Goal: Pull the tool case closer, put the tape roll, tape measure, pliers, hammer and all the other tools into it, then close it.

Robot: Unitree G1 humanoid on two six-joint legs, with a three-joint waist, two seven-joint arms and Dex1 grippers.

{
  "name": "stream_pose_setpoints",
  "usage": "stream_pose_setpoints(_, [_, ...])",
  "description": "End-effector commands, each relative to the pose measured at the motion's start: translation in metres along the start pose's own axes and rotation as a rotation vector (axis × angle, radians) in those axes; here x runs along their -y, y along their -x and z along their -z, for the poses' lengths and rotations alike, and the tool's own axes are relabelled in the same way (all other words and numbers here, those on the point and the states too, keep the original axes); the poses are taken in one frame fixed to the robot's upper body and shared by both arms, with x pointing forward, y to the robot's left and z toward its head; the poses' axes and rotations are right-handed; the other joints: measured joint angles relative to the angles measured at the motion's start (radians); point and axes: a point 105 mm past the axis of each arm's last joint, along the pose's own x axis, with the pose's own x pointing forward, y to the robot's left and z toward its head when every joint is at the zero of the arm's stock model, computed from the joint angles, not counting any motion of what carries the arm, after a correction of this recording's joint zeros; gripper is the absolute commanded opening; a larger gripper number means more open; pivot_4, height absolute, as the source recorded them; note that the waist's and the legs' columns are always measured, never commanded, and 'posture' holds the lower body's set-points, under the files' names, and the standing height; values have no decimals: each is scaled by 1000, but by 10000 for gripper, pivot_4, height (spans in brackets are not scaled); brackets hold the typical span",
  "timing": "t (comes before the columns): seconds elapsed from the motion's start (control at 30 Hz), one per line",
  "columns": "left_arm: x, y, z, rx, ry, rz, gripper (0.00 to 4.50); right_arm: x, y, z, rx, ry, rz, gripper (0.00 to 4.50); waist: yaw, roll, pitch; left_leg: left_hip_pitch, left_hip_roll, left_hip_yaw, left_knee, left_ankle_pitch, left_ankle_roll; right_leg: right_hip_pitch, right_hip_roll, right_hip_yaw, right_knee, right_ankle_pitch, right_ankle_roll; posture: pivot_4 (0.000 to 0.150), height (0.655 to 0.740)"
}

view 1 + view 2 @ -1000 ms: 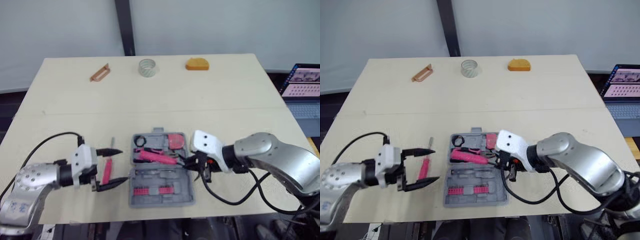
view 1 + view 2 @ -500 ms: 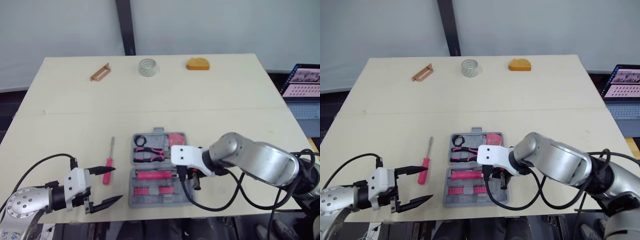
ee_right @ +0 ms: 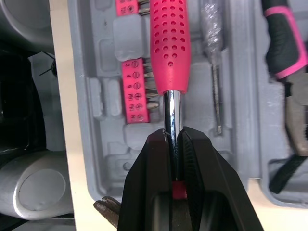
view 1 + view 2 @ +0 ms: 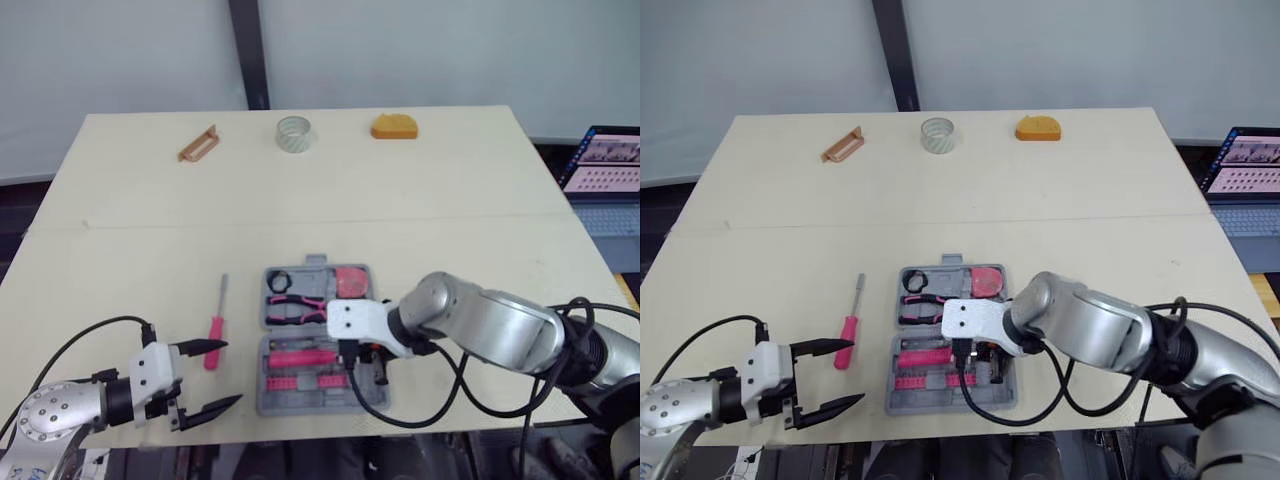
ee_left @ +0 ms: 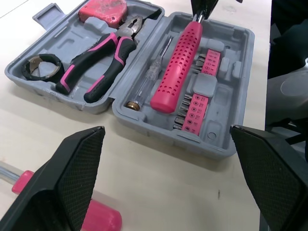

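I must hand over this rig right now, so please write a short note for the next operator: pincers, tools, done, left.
Right pincer: shut on the shaft of the pink-grip tool, which lies in the near half of the open case.
Left pincer: open, empty, beside the screwdriver.
In the case: pliers, black ring, red item.
On the table: screwdriver left of the case; tape roll, orange item, brown tool at the far edge.
Done: case pulled near, those tools in.
Left: release the pink-grip tool, load the screwdriver, close the case.
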Motion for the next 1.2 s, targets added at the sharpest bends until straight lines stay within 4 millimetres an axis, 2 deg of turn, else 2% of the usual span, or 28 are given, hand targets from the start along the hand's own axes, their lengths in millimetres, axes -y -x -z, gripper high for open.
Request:
stream_pose_setpoints(0.03, [0, 3, -5, 6, -21, -8, 45000, -2, 2, -6, 14, 37, 24, 287, 0, 0, 0, 0, 0, 0, 0, 0, 0, 0, 0, 0, 0, 0, 0, 1500, 7400])
stream_pose_setpoints(0.33, [0, 4, -5, 3, -16, -22, 45000, -1, -8, -11, 17, 56, 23, 287, -1, 0, 0, 0, 0, 0, 0, 0, 0, 0, 0, 0, 0, 0, 0, 1500, 7400])
stream_pose_setpoints(1.2, [-3, 3, -5, -2, -22, -34, 45000, -3, -20, -4, 15, 41, 15, 287, -1, 0, 0, 0, 0, 0, 0, 0, 0, 0, 0, 0, 1, 0, 0, 1500, 7400])
